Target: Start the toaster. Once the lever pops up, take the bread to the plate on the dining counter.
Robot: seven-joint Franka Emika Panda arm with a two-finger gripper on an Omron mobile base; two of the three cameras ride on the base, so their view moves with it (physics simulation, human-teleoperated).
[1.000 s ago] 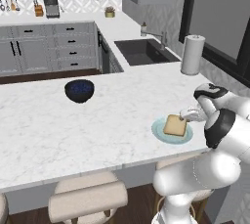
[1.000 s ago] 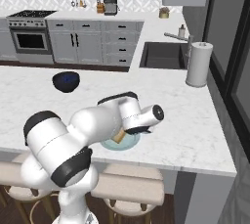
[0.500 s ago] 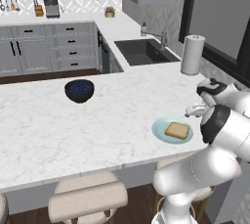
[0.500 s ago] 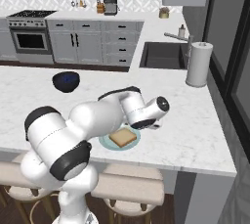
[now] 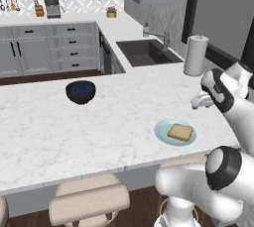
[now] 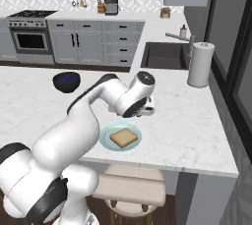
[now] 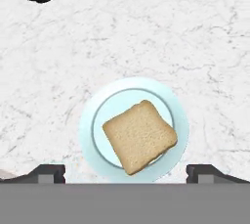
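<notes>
One bread flat on plate | dining counter | claw spread wide, above, empty

Bread: tan, slightly darker brown crust edge. Plate: pale blue-green, lighter rim. Dining counter: white marble-look, faint grey veins. Bowl: dark blue, speckled inside. Paper towel roll: white. Cabinets: grey, black handles. Sink: dark grey. Backsplash: white with grey geometric pattern. Stools: beige seats. Floor: dark brown wood.
</notes>
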